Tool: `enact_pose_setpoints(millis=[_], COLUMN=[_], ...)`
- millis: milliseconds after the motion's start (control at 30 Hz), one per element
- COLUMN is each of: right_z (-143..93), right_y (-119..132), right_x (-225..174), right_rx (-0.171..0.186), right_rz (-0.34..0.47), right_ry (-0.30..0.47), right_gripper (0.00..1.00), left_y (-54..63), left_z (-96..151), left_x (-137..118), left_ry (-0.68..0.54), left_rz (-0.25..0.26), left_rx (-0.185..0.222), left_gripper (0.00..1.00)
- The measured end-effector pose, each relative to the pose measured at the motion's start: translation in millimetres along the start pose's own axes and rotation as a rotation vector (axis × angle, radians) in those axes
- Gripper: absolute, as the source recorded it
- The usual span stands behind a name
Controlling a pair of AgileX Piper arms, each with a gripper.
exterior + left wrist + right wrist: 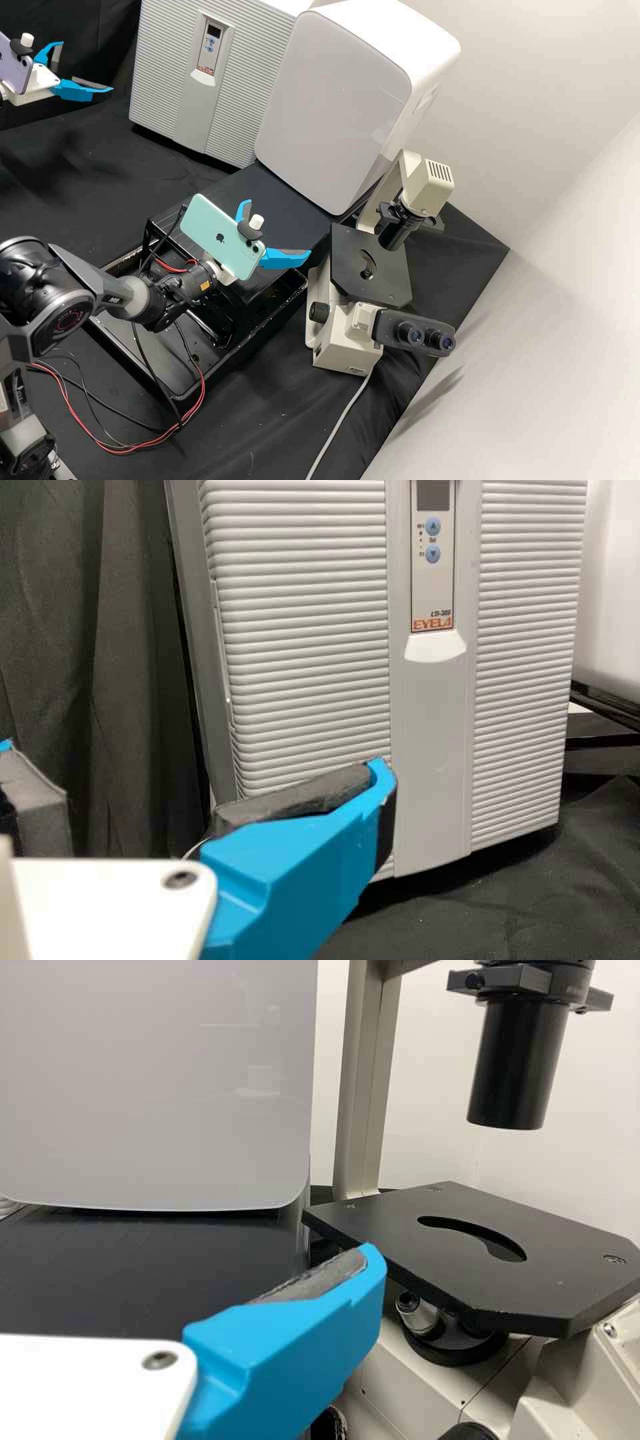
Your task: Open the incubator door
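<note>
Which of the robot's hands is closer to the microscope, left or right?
The right. The right gripper is open beside the microscope, near its black stage; the left gripper is farther away, open in front of the ribbed grey cabinet.

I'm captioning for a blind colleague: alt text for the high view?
Grey ribbed incubator, door apparently shut, and white cabinet by a microscope on a black bench. The robot's open left tool is at the left edge, its open right tool before the cabinet.
</note>
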Motion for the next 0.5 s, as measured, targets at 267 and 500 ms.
enact_pose_setpoints(millis=[267,500], right_z=[0.0,0.0], right_y=[0.0,0.0], right_x=[0.0,0.0], right_rx=[0.0,0.0], right_rz=[0.0,0.0], right_ry=[0.0,0.0], right_gripper=[1.0,1.0], left_y=[0.0,0.0], left_z=[0.0,0.0], left_x=[0.0,0.0], left_ry=[0.0,0.0], left_rz=[0.0,0.0], left_rx=[0.0,-0.01], left_gripper=[1.0,1.0])
